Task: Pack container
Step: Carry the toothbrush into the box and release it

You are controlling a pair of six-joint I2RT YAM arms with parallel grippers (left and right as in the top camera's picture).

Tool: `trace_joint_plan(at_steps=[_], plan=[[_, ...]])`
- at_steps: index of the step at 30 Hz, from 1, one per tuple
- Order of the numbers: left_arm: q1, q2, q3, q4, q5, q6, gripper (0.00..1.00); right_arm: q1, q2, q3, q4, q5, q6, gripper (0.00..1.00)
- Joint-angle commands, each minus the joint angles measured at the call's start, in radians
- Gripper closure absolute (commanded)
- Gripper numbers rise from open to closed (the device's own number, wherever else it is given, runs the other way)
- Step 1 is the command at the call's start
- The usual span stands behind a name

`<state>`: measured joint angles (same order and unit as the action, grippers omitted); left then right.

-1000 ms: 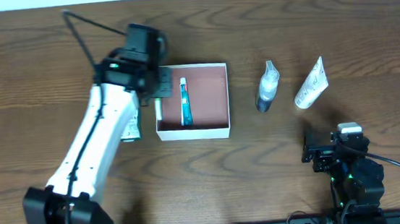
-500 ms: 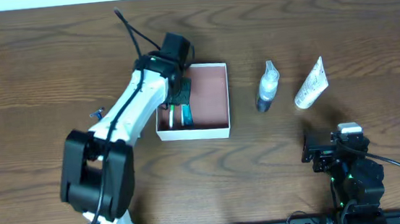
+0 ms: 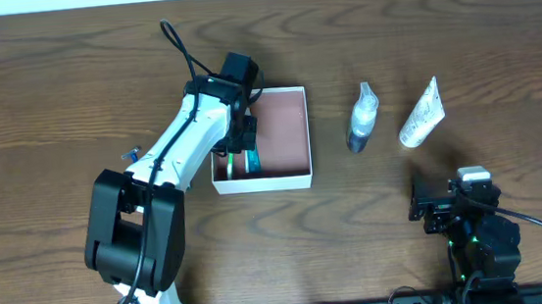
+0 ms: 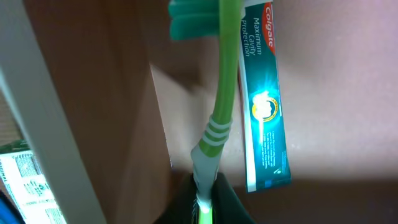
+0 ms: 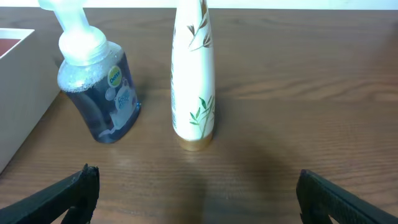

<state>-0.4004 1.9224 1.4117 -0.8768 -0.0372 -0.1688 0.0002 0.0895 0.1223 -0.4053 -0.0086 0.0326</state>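
Overhead, one square, shallow white cardboard box with a reddish-brown inside is seen on the brown wooden table, a little left of centre. Two things are counted within it: one green plastic toothbrush and one blue-and-white toothpaste tube. They are set side by side near the box's left wall, the tube on the right.

To the right of the box and apart from it, one clear pump bottle of blue liquid and one white squeeze tube printed with green leaves are found. They are near each other but not touching, and in the right wrist view both are shown upright. One small blue item is seen left of the box; what it is cannot be told.

Two arms are counted. The left arm is stretched from the near edge across to the box, its wrist bent over the box's left half, and the left gripper is placed inside the box. In the left wrist view its fingers are seen clamped on the handle of the toothbrush, whose head points away from them, just beside the toothpaste tube. The right arm is folded at the near right of the table. The right gripper is held low over bare wood with its fingers spread wide and nothing between them.
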Motion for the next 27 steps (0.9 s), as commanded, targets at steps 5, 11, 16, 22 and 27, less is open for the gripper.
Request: trace_joint_plan(at_steps=[5,11,16,22,27], plan=[[-0.002,-0.002,-0.005,0.006,-0.016,-0.017,0.64,0.006,-0.008,-0.003,0.001,-0.007,-0.011,0.01],[-0.005,-0.014,0.020,-0.003,0.000,-0.016,0.62,0.006,-0.008,-0.003,0.001,-0.007,-0.011,0.01],[-0.006,-0.098,0.116,-0.068,0.029,-0.016,0.62,0.006,-0.008,-0.003,0.001,-0.007,-0.011,0.01],[0.026,-0.267,0.187,-0.112,-0.051,-0.008,0.49,0.006,-0.008,-0.003,0.001,-0.007,-0.011,0.01],[0.155,-0.344,0.184,-0.163,-0.166,-0.009,0.35,0.006,-0.008,-0.003,0.001,-0.007,-0.011,0.01]])
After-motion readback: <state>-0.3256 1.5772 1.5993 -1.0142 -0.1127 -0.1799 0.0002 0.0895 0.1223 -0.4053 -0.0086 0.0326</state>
